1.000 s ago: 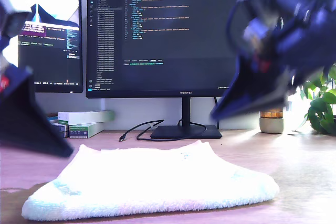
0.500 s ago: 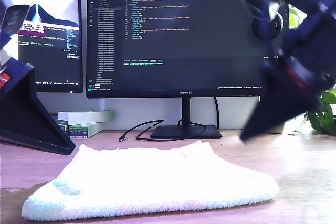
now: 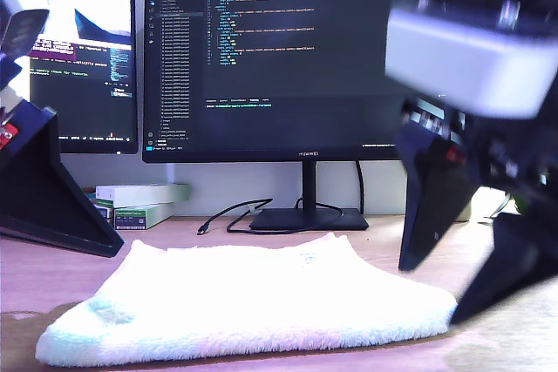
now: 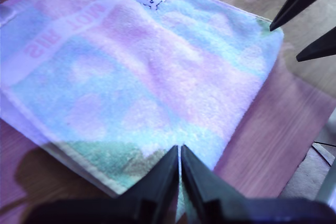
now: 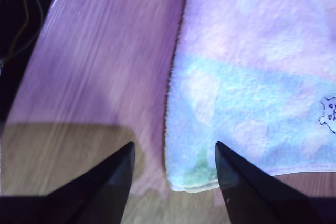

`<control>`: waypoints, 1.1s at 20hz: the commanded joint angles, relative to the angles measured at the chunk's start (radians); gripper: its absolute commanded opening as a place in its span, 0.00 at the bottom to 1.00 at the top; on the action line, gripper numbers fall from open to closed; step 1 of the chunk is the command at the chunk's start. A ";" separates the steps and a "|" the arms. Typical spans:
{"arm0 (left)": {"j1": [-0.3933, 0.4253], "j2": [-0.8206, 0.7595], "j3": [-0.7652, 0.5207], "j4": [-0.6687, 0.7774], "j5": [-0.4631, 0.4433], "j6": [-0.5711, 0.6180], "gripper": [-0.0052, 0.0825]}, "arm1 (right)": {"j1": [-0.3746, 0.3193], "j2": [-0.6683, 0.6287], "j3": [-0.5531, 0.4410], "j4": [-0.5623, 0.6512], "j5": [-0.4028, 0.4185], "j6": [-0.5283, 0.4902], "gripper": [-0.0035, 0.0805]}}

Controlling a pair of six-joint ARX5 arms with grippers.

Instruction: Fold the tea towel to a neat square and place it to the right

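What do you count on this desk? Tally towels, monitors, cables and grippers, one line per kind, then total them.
Towel: 1
Monitors: 2
Cable: 1
Grippers: 2, my first gripper and my second gripper
Total: 6

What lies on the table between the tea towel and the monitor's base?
Only bare wooden table, as the exterior view shows, separates the tea towel from the monitor base; a black cable curls just toward that view's left.
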 commanded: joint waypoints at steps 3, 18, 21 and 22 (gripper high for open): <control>-0.002 0.004 -0.014 0.008 -0.001 -0.001 0.03 | -0.010 0.080 0.000 0.058 0.039 -0.017 0.56; -0.002 0.004 -0.014 0.008 -0.016 0.016 0.04 | -0.006 0.117 0.071 0.034 0.052 0.087 0.03; -0.003 0.004 -0.014 0.009 0.006 0.035 0.19 | -0.006 0.112 0.138 -0.018 0.051 0.117 0.03; -0.010 0.004 -0.014 0.008 0.028 0.042 0.24 | -0.006 0.112 0.157 -0.025 0.051 0.117 0.03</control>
